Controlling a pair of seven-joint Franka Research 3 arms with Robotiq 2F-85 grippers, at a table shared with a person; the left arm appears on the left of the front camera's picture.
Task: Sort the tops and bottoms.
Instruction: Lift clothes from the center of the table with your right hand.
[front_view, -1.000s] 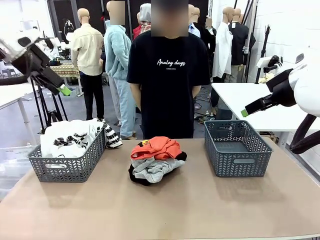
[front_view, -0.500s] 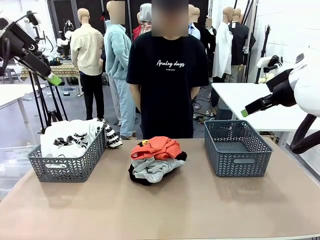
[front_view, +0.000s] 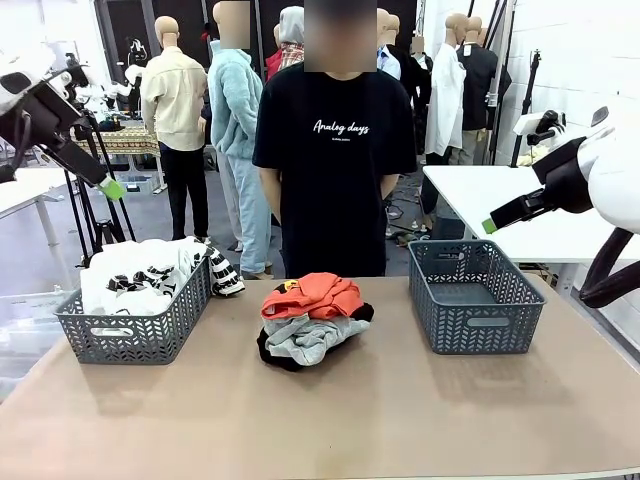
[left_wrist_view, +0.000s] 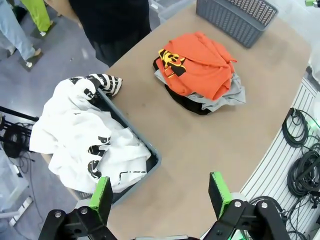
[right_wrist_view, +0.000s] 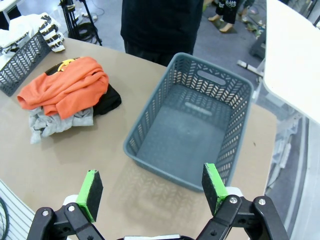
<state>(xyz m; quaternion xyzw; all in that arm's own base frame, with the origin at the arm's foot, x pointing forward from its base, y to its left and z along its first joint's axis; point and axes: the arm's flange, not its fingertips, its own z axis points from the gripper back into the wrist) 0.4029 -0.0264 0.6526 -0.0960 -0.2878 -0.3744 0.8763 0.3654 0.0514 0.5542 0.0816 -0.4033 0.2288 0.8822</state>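
Note:
A pile of clothes lies mid-table: an orange top (front_view: 310, 294) with a yellow-black graphic over a light grey top (front_view: 305, 340), and a black garment (front_view: 268, 350), the bottoms, underneath. A white top with black print (front_view: 135, 275) fills the left grey basket (front_view: 130, 335). My left gripper (front_view: 112, 188) hangs open high above that basket; in its wrist view the left gripper (left_wrist_view: 160, 195) looks down on the white top (left_wrist_view: 85, 145) and the orange top (left_wrist_view: 197, 67). My right gripper (front_view: 490, 225) hovers open above the empty right basket (front_view: 480, 325). The wrist view shows the right gripper (right_wrist_view: 152, 189) over this basket (right_wrist_view: 192, 125).
A person in a black tee (front_view: 335, 160) stands at the table's far edge behind the pile, arms behind the back. A white side table (front_view: 520, 215) lies at the far right. Bare tabletop (front_view: 330, 420) spreads in front of the pile and baskets.
My left gripper has drifted left above the left basket, rising and then dipping a little. The right arm, the pile and both baskets are as before.

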